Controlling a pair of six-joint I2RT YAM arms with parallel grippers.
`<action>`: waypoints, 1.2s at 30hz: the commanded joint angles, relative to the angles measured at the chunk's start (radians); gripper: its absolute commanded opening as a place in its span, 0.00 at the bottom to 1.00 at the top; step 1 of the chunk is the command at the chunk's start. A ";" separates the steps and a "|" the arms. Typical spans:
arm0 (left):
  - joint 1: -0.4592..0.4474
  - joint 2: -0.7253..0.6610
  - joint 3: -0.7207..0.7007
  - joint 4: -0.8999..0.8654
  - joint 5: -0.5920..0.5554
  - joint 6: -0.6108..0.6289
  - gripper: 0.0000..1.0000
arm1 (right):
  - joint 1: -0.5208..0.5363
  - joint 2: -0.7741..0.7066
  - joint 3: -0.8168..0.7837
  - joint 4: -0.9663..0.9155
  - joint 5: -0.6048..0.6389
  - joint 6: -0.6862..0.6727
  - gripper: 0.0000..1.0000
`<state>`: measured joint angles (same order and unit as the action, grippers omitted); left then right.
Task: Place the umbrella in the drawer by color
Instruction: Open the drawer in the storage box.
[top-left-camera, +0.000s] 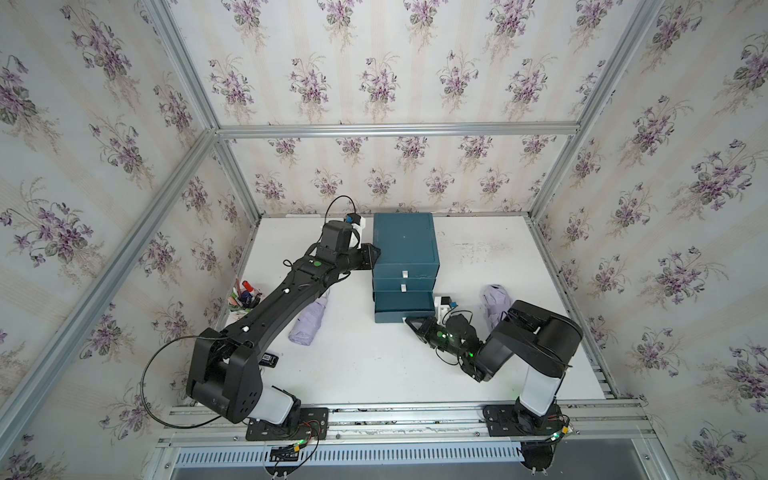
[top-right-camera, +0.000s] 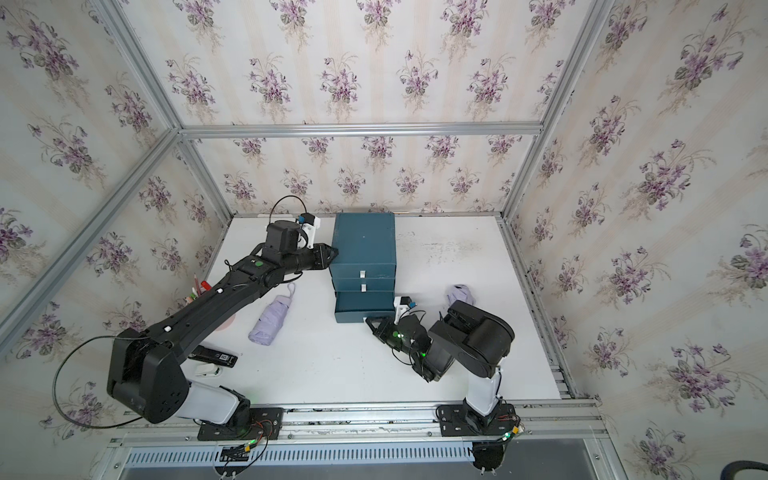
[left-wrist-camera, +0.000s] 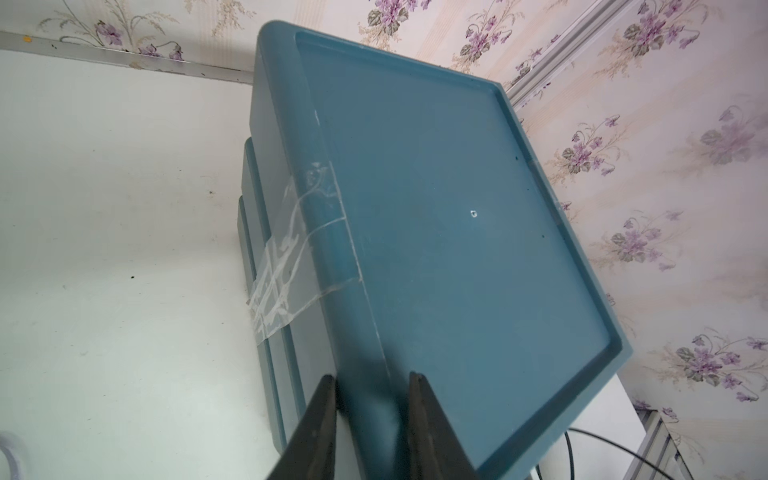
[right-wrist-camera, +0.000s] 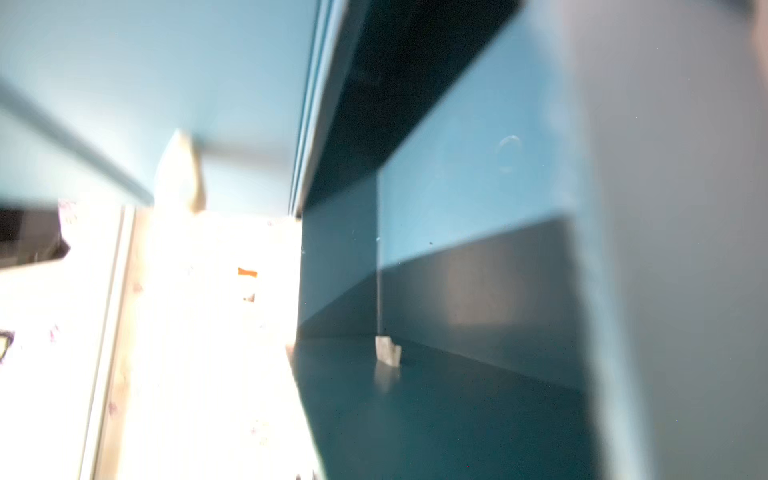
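A teal drawer cabinet (top-left-camera: 403, 241) (top-right-camera: 363, 239) stands at the back middle of the table, its bottom drawer (top-left-camera: 390, 316) (top-right-camera: 353, 316) pulled out. A folded lilac umbrella (top-left-camera: 307, 322) (top-right-camera: 270, 318) lies left of it. Another lilac umbrella (top-left-camera: 494, 301) (top-right-camera: 459, 295) lies to the right, partly hidden by my right arm. My left gripper (top-left-camera: 376, 252) (left-wrist-camera: 372, 376) is shut on the cabinet's top left rim (left-wrist-camera: 332, 232). My right gripper (top-left-camera: 409, 321) (top-right-camera: 369, 321) is shut, its tip by the white handle on the open drawer's front. I cannot tell whether it holds that handle.
A cup of pens (top-left-camera: 245, 297) (top-right-camera: 199, 291) stands at the table's left edge, half under my left arm. A black stapler-like object (top-right-camera: 214, 356) lies near the left arm's base. Clear tape (left-wrist-camera: 282, 282) runs down the cabinet's left side.
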<state>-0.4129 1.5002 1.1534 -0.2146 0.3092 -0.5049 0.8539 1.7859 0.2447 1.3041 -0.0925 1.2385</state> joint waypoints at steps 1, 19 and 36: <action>-0.001 0.049 -0.070 -0.473 -0.072 -0.048 0.17 | 0.052 -0.072 -0.046 -0.107 0.074 -0.038 0.00; -0.059 -0.014 -0.186 -0.371 -0.152 -0.276 0.00 | 0.261 -0.337 0.048 -0.637 0.256 -0.149 0.00; -0.111 -0.042 -0.195 -0.383 -0.193 -0.318 0.28 | 0.329 -0.377 0.086 -0.814 0.312 -0.147 0.04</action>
<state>-0.5133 1.4380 0.9813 0.0525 0.0673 -0.8402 1.1786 1.4120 0.3298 0.5499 0.2199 1.0977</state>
